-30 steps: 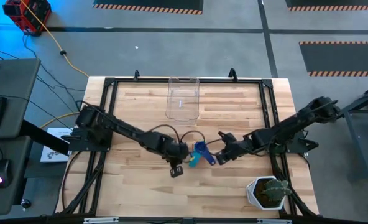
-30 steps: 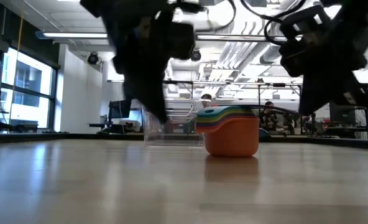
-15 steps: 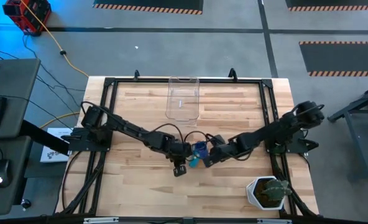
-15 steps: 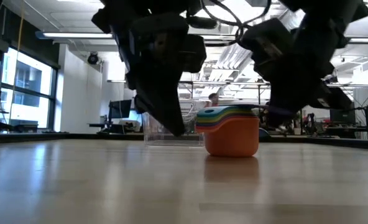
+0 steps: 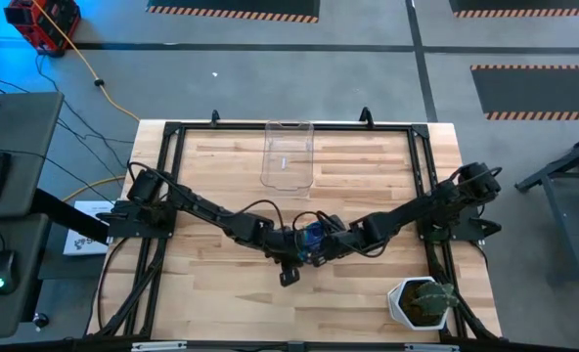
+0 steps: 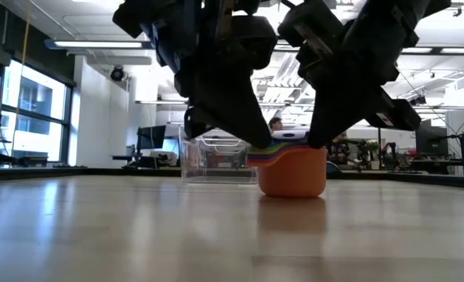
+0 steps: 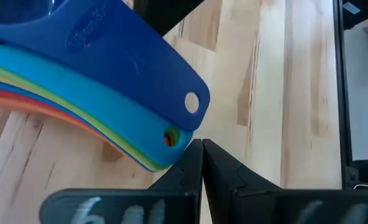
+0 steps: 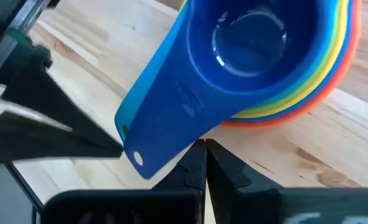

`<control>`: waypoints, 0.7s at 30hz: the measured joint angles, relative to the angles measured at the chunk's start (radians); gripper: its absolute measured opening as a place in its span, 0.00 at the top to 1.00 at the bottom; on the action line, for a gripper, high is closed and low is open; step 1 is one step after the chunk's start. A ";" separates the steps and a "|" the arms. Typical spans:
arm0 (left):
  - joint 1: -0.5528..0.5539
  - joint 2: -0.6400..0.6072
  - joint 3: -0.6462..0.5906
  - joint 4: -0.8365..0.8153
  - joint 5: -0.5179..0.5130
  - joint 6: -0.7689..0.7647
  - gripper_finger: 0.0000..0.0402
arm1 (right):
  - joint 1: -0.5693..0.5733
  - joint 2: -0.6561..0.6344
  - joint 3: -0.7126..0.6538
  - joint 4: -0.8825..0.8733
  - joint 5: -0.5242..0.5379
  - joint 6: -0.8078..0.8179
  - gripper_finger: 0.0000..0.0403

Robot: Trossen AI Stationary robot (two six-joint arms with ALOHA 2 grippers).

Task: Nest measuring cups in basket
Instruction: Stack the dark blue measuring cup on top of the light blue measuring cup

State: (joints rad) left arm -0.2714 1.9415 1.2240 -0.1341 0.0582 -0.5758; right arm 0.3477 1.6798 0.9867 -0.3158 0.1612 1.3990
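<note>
Both arms have closed in on the stack of measuring cups since a second ago, when they stood off to either side of it; now the two grippers crowd it from left and right at the middle of the table. The cups sit nested, orange outermost and dark blue on top, still on the bare wood and well short of the clear basket at the far edge.

From the left gripper the handles fan out right in front of its tips, long axis running away toward the bowls, the handle ends just beside the fingertips. Its fingers are pressed together, holding nothing. The right gripper is likewise pinched closed and empty, tips under the end of the blue handle, the bowls lying beyond.

Either arm is about equally near; whichever takes the stack, I'd guess, must first spread its fingers to straddle those handles.
</note>
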 joint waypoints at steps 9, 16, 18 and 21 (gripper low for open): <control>0.004 -0.090 0.002 -0.266 0.005 0.103 1.00 | 0.012 -0.011 0.000 -0.033 -0.089 -0.010 1.00; 0.030 -0.077 0.002 -0.219 -0.063 0.196 1.00 | 0.043 0.054 0.000 0.047 -0.056 0.093 1.00; 0.037 -0.050 0.000 -0.196 -0.056 0.196 1.00 | 0.043 0.073 0.000 0.082 -0.028 0.131 1.00; 0.042 -0.009 0.001 -0.151 -0.028 0.195 1.00 | 0.042 0.075 0.000 0.117 -0.001 0.143 1.00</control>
State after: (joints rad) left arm -0.2292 1.9328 1.2246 -0.2853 0.0298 -0.3808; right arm 0.3901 1.7546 0.9863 -0.1984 0.1604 1.5419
